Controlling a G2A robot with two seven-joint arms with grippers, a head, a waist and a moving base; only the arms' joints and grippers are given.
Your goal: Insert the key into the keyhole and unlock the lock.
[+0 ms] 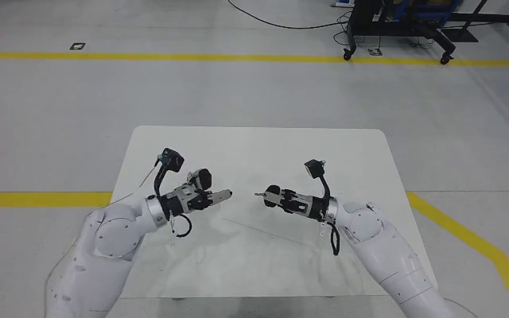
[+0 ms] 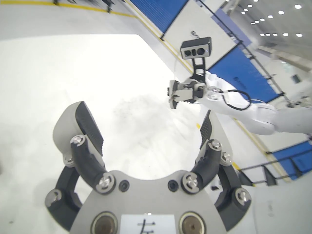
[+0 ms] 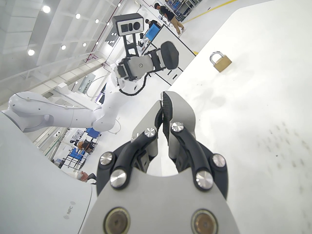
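Right gripper (image 1: 266,194), mid-frame, pinches key (image 3: 161,95) (just a sliver out); left gripper (image 2: 143,113) open, padlock (image 3: 220,62) unheld, could skid on insertion.

Brass-gold lock (image 3: 223,64), silver shackle (image 3: 215,55), white table (image 1: 318,151), black ribbed fingers (image 2: 88,124)

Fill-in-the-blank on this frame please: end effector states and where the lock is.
1. The left end effector is ___ and holds nothing.
2. The right end effector is ___ on the thin key.
3. The padlock lies on the white table, held by ___ end effector.

Missing words: open; shut; neither.
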